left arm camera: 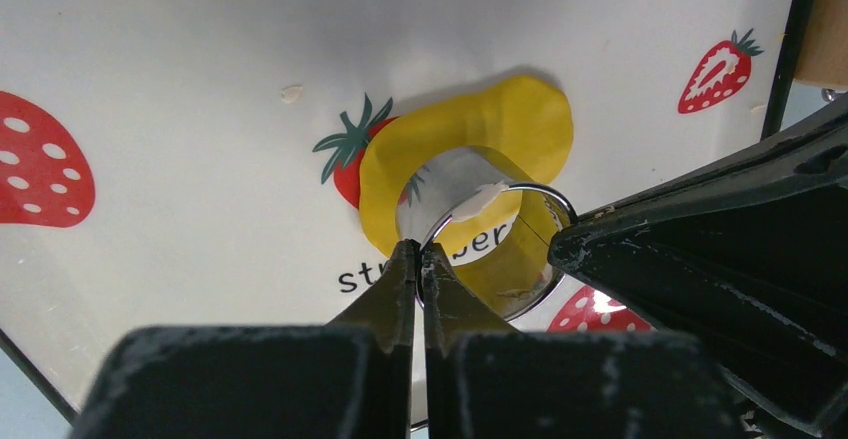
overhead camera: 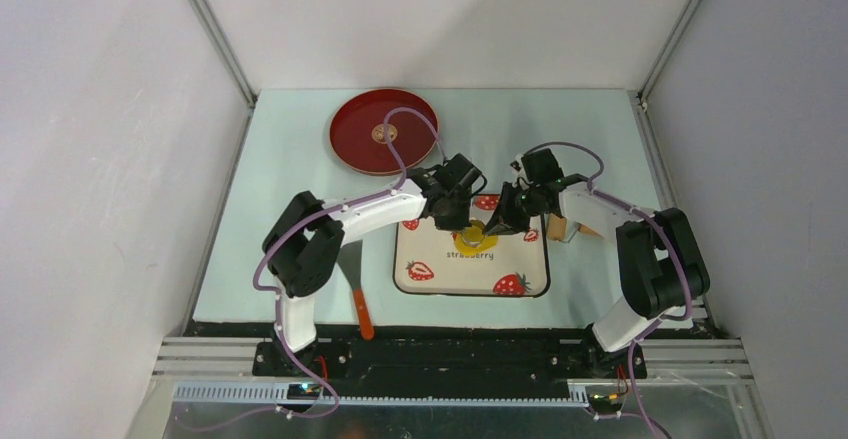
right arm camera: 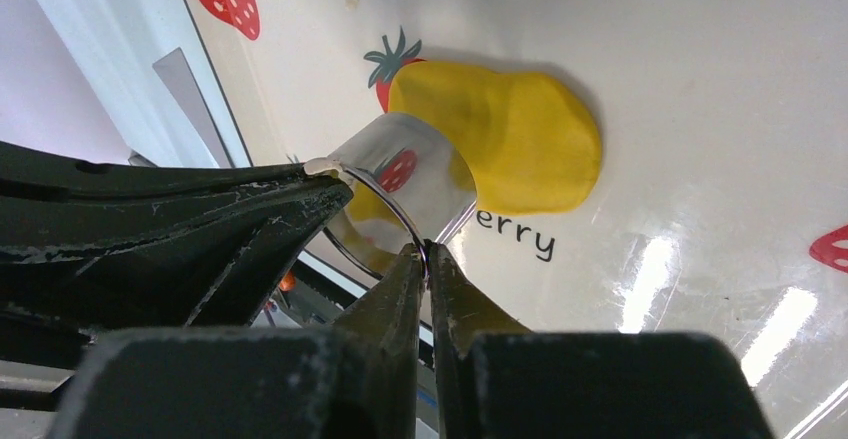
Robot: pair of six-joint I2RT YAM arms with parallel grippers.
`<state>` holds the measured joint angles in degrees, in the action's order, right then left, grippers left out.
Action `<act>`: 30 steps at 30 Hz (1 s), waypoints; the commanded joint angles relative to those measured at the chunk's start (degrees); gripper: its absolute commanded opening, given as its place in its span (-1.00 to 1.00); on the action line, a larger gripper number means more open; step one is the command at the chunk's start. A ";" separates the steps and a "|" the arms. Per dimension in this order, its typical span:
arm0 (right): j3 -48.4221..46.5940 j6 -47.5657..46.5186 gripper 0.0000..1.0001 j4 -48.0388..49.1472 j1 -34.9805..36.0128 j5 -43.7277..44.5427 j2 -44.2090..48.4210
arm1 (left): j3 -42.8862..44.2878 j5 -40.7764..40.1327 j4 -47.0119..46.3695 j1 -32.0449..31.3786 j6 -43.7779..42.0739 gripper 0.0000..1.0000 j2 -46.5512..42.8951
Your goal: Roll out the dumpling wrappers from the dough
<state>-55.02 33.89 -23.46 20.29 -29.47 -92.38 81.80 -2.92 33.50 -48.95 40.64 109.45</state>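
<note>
Your left tool point(left arm camera: 420, 251) is clamped on the rim of the metal ring cutter point(left arm camera: 455, 174), tilted above the dough point(right arm camera: 520, 139) on the strawberry mat point(overhead camera: 470, 274) mid-bench. The dough's long axis seems parallel to the near edge. Your right tool point(right arm camera: 428, 251) pinches the rim too, so an uneven pull could twist the ring free.

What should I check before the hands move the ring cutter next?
1. Left hand pinching the ring cutter by its rim: ok.
2. Right hand pinching the same rim: ok.
3. Cutter on the dough: not yet, held above it.
4. Dough lying on the strawberry mat: ok.
5. Cut gone clean through: cannot tell.
</note>
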 commanded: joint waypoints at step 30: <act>-2.04 -2.30 -1.00 0.74 -0.43 0.53 -2.14 | 2.24 1.66 -0.64 -0.19 -0.52 -1.00 2.49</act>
<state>-55.02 32.47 -23.64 20.36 -29.10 -93.58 81.89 -1.69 33.06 -48.80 40.51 111.46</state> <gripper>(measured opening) 0.031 0.010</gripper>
